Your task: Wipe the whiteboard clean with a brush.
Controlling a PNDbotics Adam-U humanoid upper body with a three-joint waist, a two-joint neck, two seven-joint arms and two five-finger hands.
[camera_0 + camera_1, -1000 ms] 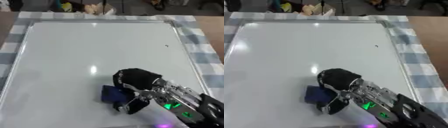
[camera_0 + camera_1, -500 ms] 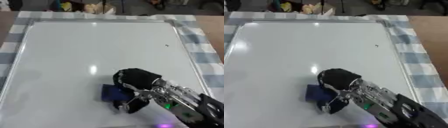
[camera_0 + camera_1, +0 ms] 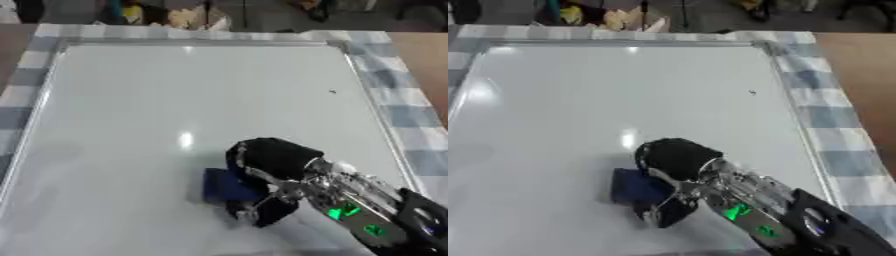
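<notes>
Left eye view: the whiteboard (image 3: 175,110) fills most of the picture, lying flat on a blue and white checked cloth (image 3: 411,115) that shows along its right and far edges. The right hand (image 3: 271,172) comes in from the lower right corner and sits on the near part of the whiteboard, right of its middle. Its black fingers (image 3: 262,155) curl over the top of a dark blue brush (image 3: 223,185), and the thumb (image 3: 267,212) closes in from the near side, so the hand holds the brush between them. The brush lies flat on the whiteboard surface, sticking out of the hand toward the whiteboard's left edge. Green lights (image 3: 337,214) glow on the silver wrist behind the hand. A small dark mark (image 3: 332,91) sits on the whiteboard near its right edge, well apart from the brush and farther away. A bright spot of light (image 3: 185,139) reflects on the whiteboard just beyond the brush.

Right eye view: the same whiteboard, with bare brown tabletop (image 3: 859,75) showing to the right of the cloth. The fingers are wrapped round the brush in the same way, the brush touching the whiteboard. The small mark appears again near the whiteboard's right edge. The left hand shows in neither view.
</notes>
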